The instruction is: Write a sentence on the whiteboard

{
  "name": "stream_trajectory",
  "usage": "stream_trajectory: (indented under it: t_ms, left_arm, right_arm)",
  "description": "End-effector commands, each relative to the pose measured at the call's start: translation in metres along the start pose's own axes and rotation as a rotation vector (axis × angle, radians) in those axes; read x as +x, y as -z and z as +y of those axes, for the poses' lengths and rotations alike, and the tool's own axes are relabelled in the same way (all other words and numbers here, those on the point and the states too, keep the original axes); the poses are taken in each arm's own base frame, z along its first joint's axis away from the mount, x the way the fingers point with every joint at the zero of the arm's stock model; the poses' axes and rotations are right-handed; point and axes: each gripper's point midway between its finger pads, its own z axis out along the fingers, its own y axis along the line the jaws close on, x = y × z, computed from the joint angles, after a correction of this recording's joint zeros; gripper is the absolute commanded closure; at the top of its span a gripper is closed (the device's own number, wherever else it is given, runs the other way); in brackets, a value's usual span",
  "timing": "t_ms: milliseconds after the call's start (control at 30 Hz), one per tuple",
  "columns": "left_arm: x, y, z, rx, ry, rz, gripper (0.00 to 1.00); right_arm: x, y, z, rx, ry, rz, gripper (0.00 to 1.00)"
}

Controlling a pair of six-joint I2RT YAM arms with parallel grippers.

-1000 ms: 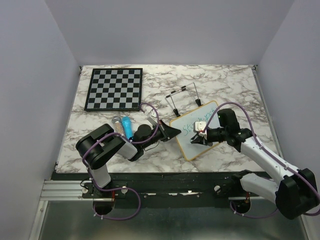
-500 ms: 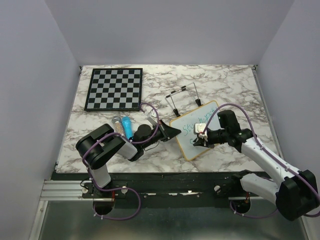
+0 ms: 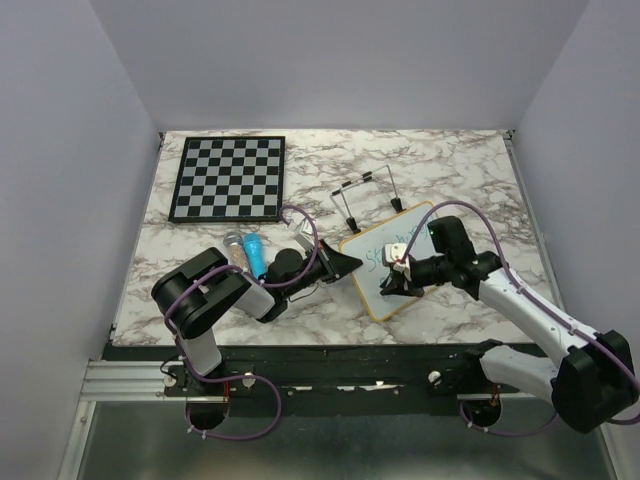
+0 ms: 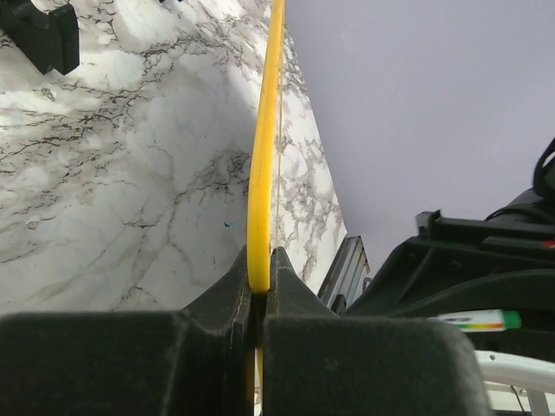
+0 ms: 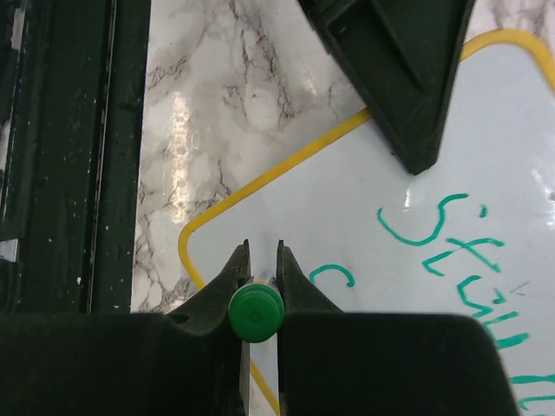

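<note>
My left fingers [image 4: 259, 273] are fully closed, pinching the thin yellow-wood frame of the small rectangular whiteboard [image 3: 365, 272] at its left edge. My right fingers [image 5: 258, 260] are closed on a green-capped marker [image 5: 256, 314], which stands roughly upright over the board's near-left corner with its cap end facing the wrist camera.

The whiteboard is held up above the marble-patterned bench [image 3: 450, 170], just right of centre, between my two arms. It is turned at an angle: its long axis runs from my left fingers toward the far right.

The green handwritten sentence [image 5: 451, 251] follows the same axis. The first line starts with "St". A single curved stroke starts the second line, just beside the marker.
</note>
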Motion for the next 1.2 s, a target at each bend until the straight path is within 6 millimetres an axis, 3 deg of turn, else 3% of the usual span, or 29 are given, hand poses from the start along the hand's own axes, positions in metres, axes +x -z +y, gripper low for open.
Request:
stream_trajectory:
  t_ms: [0,133,533,1167]
  left_arm:
    - [-0.008,0.0,-0.02,0.079,-0.017,-0.038,1.0]
    - [-0.007,-0.001,-0.02,0.082,-0.018,-0.035,1.0]
    - [-0.007,0.003,-0.02,0.087,-0.015,-0.041,1.0]
    - [-0.01,0.003,-0.021,0.086,-0.007,-0.054,1.0]
  right_arm:
    - [-0.041,0.011,-0.01,0.019,0.003,-0.075,0.99]
    - [-0.054,0.021,-0.013,0.061,0.005,-0.091,1.0]
    - [-0.029,0.054,-0.044,0.22,-0.092,-0.098,0.99]
    - [-0.019,0.05,-0.044,0.201,-0.071,-0.117,0.99]
